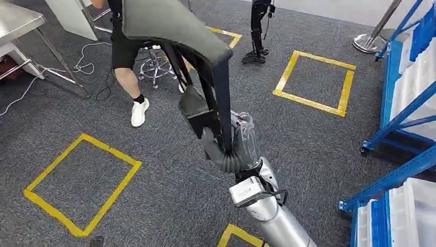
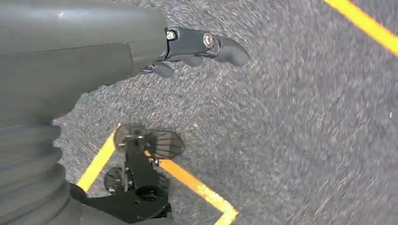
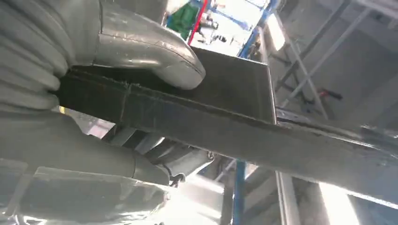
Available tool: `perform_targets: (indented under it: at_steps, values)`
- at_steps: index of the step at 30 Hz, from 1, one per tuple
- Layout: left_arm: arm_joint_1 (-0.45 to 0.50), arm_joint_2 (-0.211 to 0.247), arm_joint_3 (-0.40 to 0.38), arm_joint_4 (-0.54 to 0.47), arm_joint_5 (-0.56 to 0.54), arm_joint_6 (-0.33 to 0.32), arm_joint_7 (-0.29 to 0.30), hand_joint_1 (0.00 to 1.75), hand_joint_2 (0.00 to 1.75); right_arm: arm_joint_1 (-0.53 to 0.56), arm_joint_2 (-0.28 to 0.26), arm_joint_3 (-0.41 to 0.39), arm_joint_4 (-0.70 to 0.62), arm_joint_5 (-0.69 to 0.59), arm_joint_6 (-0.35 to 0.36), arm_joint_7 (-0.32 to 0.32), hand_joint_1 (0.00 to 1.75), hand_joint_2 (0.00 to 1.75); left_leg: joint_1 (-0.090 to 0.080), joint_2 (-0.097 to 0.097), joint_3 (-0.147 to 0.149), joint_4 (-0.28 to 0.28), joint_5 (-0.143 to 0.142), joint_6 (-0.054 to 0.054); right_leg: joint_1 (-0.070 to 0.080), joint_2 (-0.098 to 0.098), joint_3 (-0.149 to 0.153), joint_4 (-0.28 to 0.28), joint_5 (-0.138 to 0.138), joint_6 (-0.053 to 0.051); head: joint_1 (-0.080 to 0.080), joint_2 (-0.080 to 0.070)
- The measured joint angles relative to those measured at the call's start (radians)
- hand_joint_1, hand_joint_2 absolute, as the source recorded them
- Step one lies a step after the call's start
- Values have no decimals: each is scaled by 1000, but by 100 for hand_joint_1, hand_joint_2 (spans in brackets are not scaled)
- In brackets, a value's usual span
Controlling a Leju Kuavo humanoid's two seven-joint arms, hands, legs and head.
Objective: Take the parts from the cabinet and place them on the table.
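Note:
My right hand grips a large dark grey part, a curved panel with thin struts, and holds it up over the carpet in the head view. In the right wrist view the thick grey thumb presses down on a flat dark bar of the part, and the fingers wrap it from the other side. My left hand hangs above the grey carpet with its dark fingers stretched out and nothing in them.
Blue racks with white bins stand along the right. A person sits on a wheeled stool ahead. A metal table is at the far left. Yellow tape squares mark the carpet. A stanchion base sits at the far right.

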Motion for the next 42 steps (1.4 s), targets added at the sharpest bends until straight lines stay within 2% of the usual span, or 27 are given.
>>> perform_targets:
  at_steps: [1, 3, 5, 6, 7, 11, 12, 13, 14, 17, 18, 20, 21, 22, 23, 26, 27, 28, 30, 32, 33, 35, 36, 37, 38, 41, 42]
  values:
    - [0, -1, 0, 0, 0, 1, 0, 0, 175, 3, -1, 0, 0, 0, -2, 0, 175, 175, 0, 3, -39, 67, -20, 1, 5, -15, 0, 0, -3, -4, -1, 0]
    - [1, -1, 0, 0, -2, 2, 0, 0, 175, 5, -2, 0, 0, 1, -4, 0, 175, 175, -1, 3, -39, 50, 13, 10, 15, -38, 2, 0, -8, -9, 0, 0]
    - [1, 0, 0, 0, -3, 9, 2, 0, 175, 4, 0, 0, 0, 2, -6, 0, 175, 175, -13, 21, 48, -111, 96, 33, 23, -59, 13, 0, -16, -10, 0, 0]
    - [0, 2, 0, -1, -7, 16, 5, 0, 175, 4, 0, 0, 0, 3, -7, 0, 175, 175, -31, 77, 96, -194, 121, 55, 22, -68, 19, -2, -20, -11, 0, 0]
    - [-3, 4, 0, -3, -9, 20, 7, 0, 175, 5, 0, 0, 0, 6, -8, 0, 175, 175, -39, 102, 100, -199, 106, 60, 30, -78, 21, -4, -23, -5, 3, 0]
    - [-5, 11, 1, -3, -10, 36, 11, 0, 175, 8, 0, 0, -2, 9, -9, 3, 175, 175, -50, 56, 110, -232, 113, 78, 33, -122, 40, -22, -28, 9, -2, 0]
    - [-1, 8, 1, -4, -11, 39, 13, 0, 175, 8, -2, -2, -4, 9, -9, 7, 175, 175, -31, 38, 138, -261, 127, 74, 32, -88, 28, -5, -37, 9, 3, 0]
    - [-5, 5, 1, -4, -13, 41, 14, 0, 175, 7, -2, -2, -5, 10, -9, 8, 175, 175, -29, 26, 146, -274, 132, 86, 31, -34, 11, 42, -57, 3, 2, 0]
    - [-9, 5, 1, -4, -15, 42, 16, 0, 175, 6, -5, -3, -5, 10, -8, 8, 175, 175, -29, 15, 146, -274, 133, 85, 27, -7, -23, 109, -80, -1, 2, 0]
    - [-9, -1, 1, -4, -20, 57, 23, 0, 175, 19, -16, -5, -4, 6, -7, 11, 175, 175, -28, -39, 145, -274, 130, 81, 11, 10, -126, 274, -129, 9, 8, 0]
    - [-6, -3, 1, -4, -23, 63, 27, 0, 175, 20, -18, -4, -4, 2, -6, 11, 175, 175, -25, -57, 147, -272, 128, 76, 4, 11, -120, 245, -107, 23, 9, 0]
    - [-4, -5, 1, -4, -26, 71, 30, 0, 175, 19, -19, -5, -4, 0, -6, 11, 175, 175, -13, -88, 148, -259, 120, 59, -11, 18, -49, 81, -22, 58, 10, 0]
    - [-4, -5, 1, -4, -30, 72, 30, 0, 175, 19, -19, -5, -4, 0, -6, 11, 175, 175, -10, -102, 145, -246, 111, 47, -20, 43, -11, -4, 10, 72, 11, 0]
    - [-4, -2, 1, -4, -30, 74, 31, 0, 175, 19, -20, -4, -3, -1, -5, 12, 175, 175, -15, -111, 136, -236, 105, 35, -10, 67, -17, 8, -2, 64, 19, 0]
    - [-3, -2, 1, -4, -31, 74, 32, 0, 175, 20, -20, -5, -5, -1, -5, 11, 175, 175, -15, -118, 128, -224, 102, 31, -15, 67, -8, 2, 2, 50, 16, 0]
    - [9, -2, 1, -4, -32, 74, 33, 0, 175, 18, -14, -4, -4, -1, -5, 13, 175, 175, -6, -138, 119, -226, 104, 24, -15, 45, -6, 5, 2, 37, 13, 0]
    - [11, -2, 1, -3, -32, 74, 33, 0, 175, 18, -13, -4, -4, -1, -5, 13, 175, 175, -5, -117, 120, -217, 96, 19, -15, 36, -2, 3, 2, 32, 13, 0]
    - [9, -3, 1, -4, -32, 74, 33, 0, 175, 18, -10, -5, -4, -1, -5, 13, 175, 175, -8, -59, 103, -179, 78, 14, -14, 28, 4, 2, -3, 24, 4, 0]
    - [4, -2, 1, -4, -31, 75, 33, 0, 175, 19, -10, -5, -4, 0, -5, 13, 175, 175, -6, -3, 23, -28, 13, 8, -4, 5, 9, 2, -10, 14, 2, 0]
    - [6, -2, 1, -4, -32, 75, 33, 0, 175, 21, -10, -5, -4, 0, -5, 13, 175, 175, -5, 5, -51, 90, -14, 10, 4, -18, 11, 2, -15, 6, 1, 0]
    - [8, -3, 1, -4, -32, 76, 33, 0, 175, 21, -10, -4, -4, 0, -5, 13, 175, 175, -5, 5, -56, 82, 5, 14, 8, -29, 14, 2, -18, 3, 1, 0]
    - [8, -2, 1, -4, -34, 82, 35, 0, 175, 20, -9, -5, -4, -1, -3, 13, 175, 175, -12, 13, 7, -52, 90, 34, 18, -50, 25, 2, -26, -2, 1, 0]
    - [7, -2, 1, -4, -39, 88, 36, 0, 175, 19, -8, -5, -4, -3, -2, 13, 175, 175, -22, 34, 55, -141, 131, 51, 22, -60, 33, 1, -31, -3, 1, 0]
    - [5, 4, 1, -5, -42, 92, 38, 0, 175, 19, -6, -5, -4, -6, -1, 13, 175, 175, -43, 104, 86, -193, 123, 77, 18, -69, 38, -4, -35, -2, 4, 0]
    - [2, 3, 0, -5, -44, 92, 40, 0, 175, 19, -6, -4, -4, -8, -1, 12, 175, 175, -49, 106, 89, -202, 120, 78, 33, -79, 38, -6, -38, 4, 5, 0]
    - [0, 6, 0, -5, -45, 99, 42, 0, 175, 20, -5, -4, -4, -11, 0, 13, 175, 175, -56, 67, 89, -214, 118, 84, 27, -114, 50, -18, -44, 13, 0, 0]
    - [2, 5, 0, -6, -45, 101, 42, 0, 175, 20, -1, -5, -5, -13, 1, 12, 175, 175, -39, 48, 117, -250, 131, 86, 42, -114, 47, -18, -52, 17, 0, 0]
